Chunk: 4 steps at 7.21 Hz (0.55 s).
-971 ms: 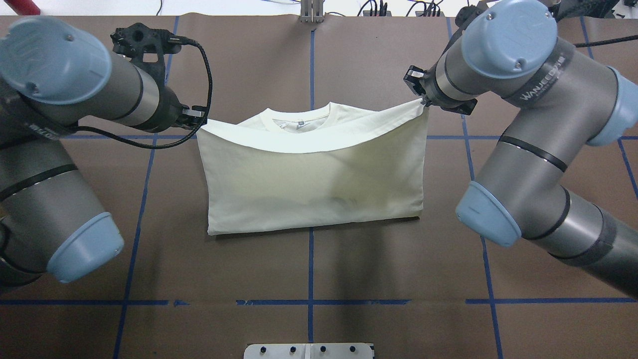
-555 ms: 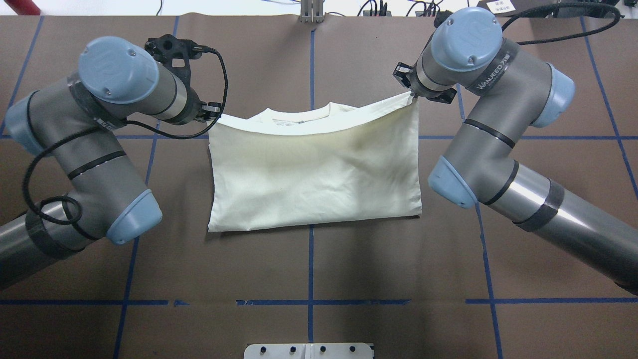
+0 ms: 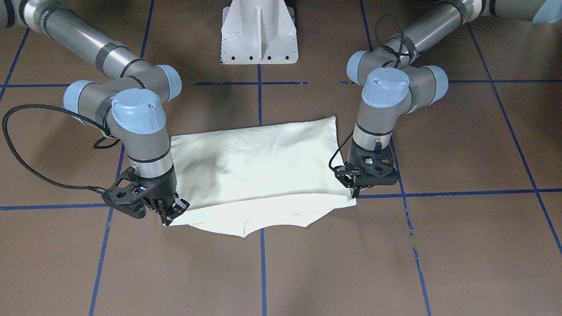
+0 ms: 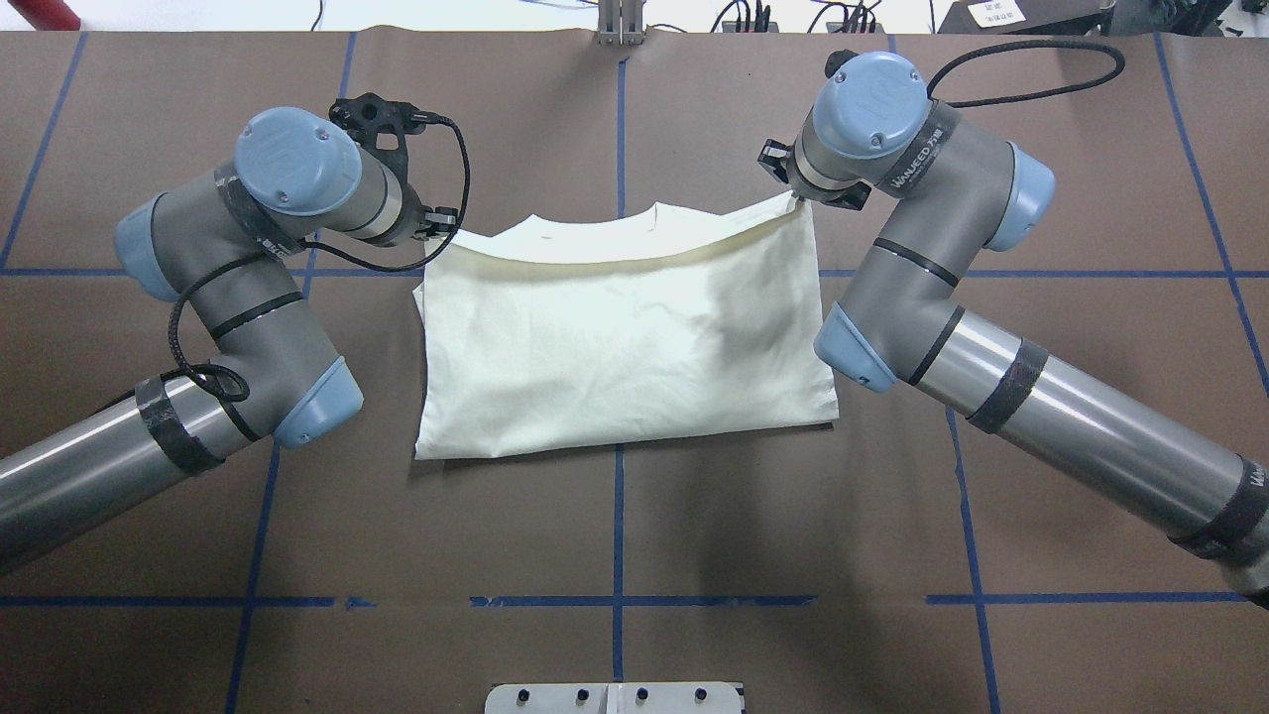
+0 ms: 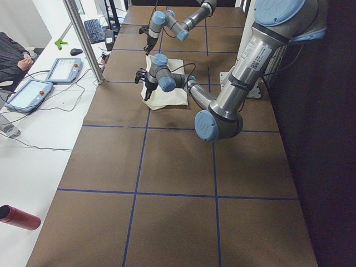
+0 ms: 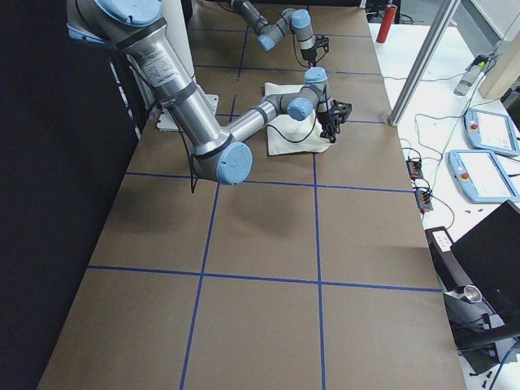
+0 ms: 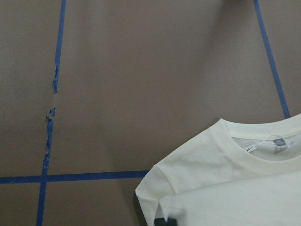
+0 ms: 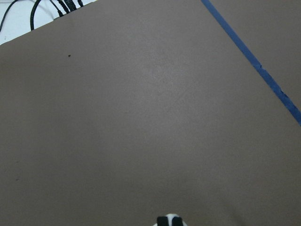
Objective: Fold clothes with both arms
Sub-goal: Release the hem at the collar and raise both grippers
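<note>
So that the folded layer lands taut, the left gripper (image 4: 443,226) and right gripper (image 4: 796,198) each pinch a corner of the cream T-shirt (image 4: 625,347) toward the table's (image 4: 516,119) far edge.

The T-shirt (image 4: 615,347) is plain cream on a brown table (image 4: 446,535) gridded with blue lines (image 4: 617,526), and beside the T-shirt the left arm (image 4: 248,327) and right arm (image 4: 922,288) are silver-grey with light-blue joint caps and black bands.
</note>
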### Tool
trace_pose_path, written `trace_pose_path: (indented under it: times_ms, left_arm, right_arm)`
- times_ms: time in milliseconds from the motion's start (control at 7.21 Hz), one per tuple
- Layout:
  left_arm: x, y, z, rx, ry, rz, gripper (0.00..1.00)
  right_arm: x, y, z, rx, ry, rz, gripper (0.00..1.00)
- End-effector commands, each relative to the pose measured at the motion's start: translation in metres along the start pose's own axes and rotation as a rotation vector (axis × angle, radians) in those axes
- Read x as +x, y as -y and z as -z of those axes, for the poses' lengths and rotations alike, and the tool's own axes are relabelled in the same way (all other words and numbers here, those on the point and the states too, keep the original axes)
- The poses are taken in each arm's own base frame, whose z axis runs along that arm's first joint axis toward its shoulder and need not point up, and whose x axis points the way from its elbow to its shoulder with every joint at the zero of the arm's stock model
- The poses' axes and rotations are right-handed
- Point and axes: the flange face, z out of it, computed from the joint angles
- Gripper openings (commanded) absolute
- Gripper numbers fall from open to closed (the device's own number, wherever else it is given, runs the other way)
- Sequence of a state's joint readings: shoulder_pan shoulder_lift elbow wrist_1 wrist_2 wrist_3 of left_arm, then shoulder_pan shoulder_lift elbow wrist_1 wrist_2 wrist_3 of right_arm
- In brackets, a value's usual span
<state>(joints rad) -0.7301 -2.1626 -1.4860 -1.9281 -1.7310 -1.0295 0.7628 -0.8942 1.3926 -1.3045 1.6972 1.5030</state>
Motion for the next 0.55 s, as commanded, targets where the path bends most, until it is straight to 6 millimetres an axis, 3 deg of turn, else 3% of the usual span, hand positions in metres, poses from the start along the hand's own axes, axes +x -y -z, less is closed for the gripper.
trace_pose_path:
  times_ms: [0, 139, 277, 416]
  left_arm:
    - [-0.001, 0.0, -0.004, -0.001, 0.0, -0.002, 0.0]
    - [-0.002, 0.0, -0.003, 0.001, -0.001, -0.037, 0.77]
    - [-0.001, 0.004, 0.009, 0.027, -0.042, -0.123, 1.0]
    - [-0.008, -0.005, 0.039, 0.057, -0.093, -0.139, 1.0]
  right_arm:
    - [0.002, -0.012, -0.009, 0.006, -0.01, 0.021, 0.33]
    - [-0.004, -0.02, -0.009, 0.032, -0.008, 0.11, 0.99]
    - [-0.006, -0.017, -0.001, 0.029, 0.007, 0.154, 1.0]
    - [-0.006, -0.008, 0.013, -0.004, 0.038, 0.239, 1.0]
